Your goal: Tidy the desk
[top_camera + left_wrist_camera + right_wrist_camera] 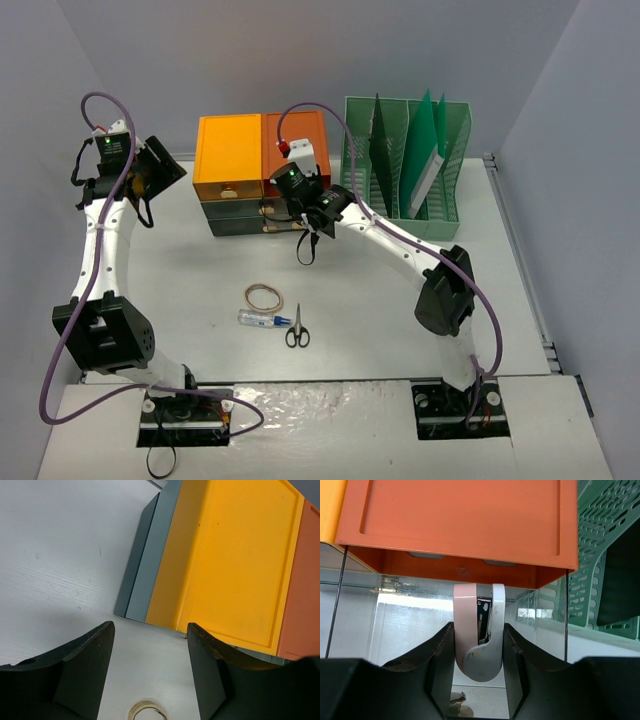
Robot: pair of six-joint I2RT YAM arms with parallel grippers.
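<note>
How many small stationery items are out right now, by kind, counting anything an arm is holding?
roll of tape: 1
scissors: 1
blue-and-white tube: 1
stapler, held in the right end effector: 1
Total: 4

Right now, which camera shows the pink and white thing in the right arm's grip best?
The right wrist view: the stapler fills the centre, clamped in the right gripper, so its shape and colours are plain. In the top view the gripper hides nearly all of it; the left wrist view misses it entirely.
</note>
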